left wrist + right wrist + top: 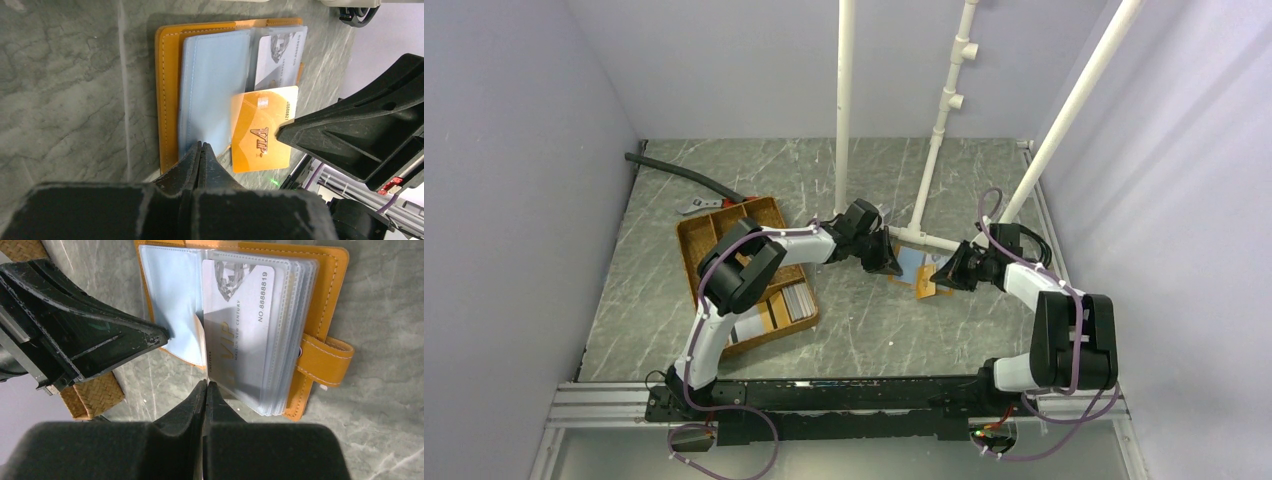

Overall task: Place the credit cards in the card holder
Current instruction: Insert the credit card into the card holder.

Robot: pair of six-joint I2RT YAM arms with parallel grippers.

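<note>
While the card holder (921,275) lies open on the table (854,335) between your two arms, to the right of the woven tray (694,238), your left tool (200,148) is pressed together on the edge of a light blue plastic sleeve (215,85) inside it. Your right tool (205,385) is clamped on the edge of a gold card (260,135), which lies over the sleeves beside that blue one. A silver card (245,305) sits in a clear pocket of the holder.
</note>
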